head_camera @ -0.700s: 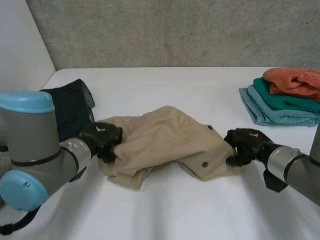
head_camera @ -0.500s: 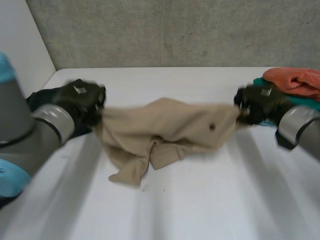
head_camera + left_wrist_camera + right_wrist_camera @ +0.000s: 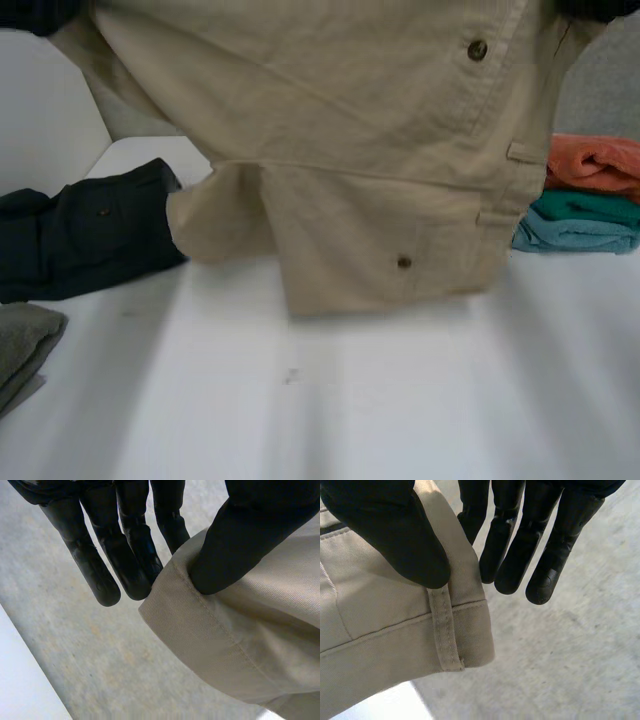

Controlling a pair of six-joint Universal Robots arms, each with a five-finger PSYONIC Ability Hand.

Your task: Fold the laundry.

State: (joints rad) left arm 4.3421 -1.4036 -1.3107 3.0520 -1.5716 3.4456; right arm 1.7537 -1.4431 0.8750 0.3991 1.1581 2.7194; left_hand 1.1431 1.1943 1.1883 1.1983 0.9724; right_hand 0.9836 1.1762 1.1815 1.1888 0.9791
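The beige shorts (image 3: 350, 150) hang spread out in the air above the white table (image 3: 400, 400), with buttons and belt loops facing me and the lower hem just over the table. In the left wrist view my left hand (image 3: 125, 555) pinches a hemmed edge of the shorts (image 3: 250, 645) between thumb and straight fingers. In the right wrist view my right hand (image 3: 520, 540) pinches the waistband (image 3: 395, 630) beside a belt loop, thumb on one side, fingers on the other. The two hands hold opposite upper corners.
A dark garment (image 3: 80, 240) lies at the table's left, with a grey cloth (image 3: 25, 345) nearer the front left. A stack of folded orange, green and blue towels (image 3: 590, 195) sits at the right. A grey wall stands behind the table.
Both hands have risen and moved apart, lifting the shorts from the table until they hang spread out close in front of the head camera.
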